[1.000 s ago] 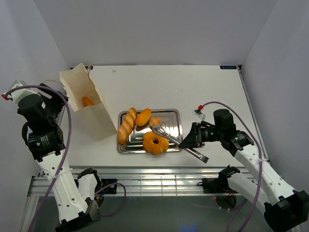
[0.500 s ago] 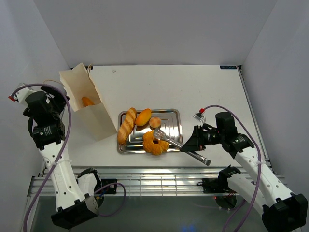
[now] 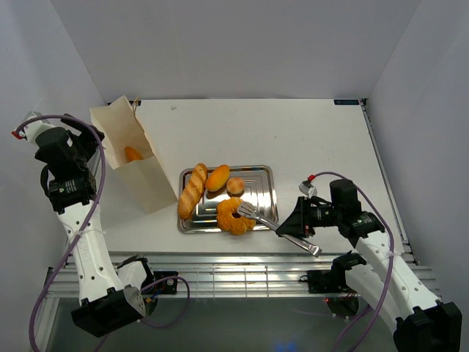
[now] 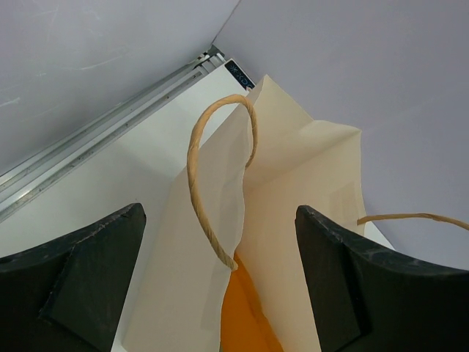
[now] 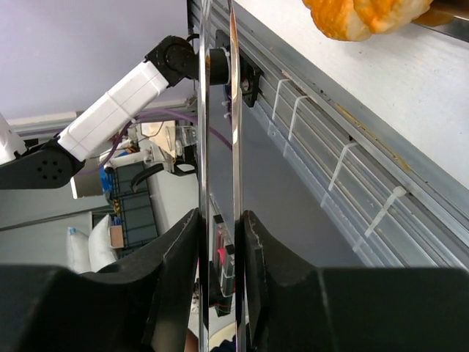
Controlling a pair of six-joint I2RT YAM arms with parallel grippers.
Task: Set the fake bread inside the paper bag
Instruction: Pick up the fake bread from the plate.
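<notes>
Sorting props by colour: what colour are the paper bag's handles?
Light tan-brown cord handles on the cream paper bag; clearest in the left wrist view.

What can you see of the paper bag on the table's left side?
The paper bag is cream, flat-sided paper with thin brown cord handles. It stands on the white table, left of the steel tray, mouth open upward. An orange loaf lies inside. The open left gripper faces its rim, not visibly touching.

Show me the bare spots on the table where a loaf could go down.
Widest bare stretch: the table beyond the tray, from the bag across to the far right corner. Crowded: the tray, with the tongs over its near right corner; barely any gap between bag and tray.
</notes>
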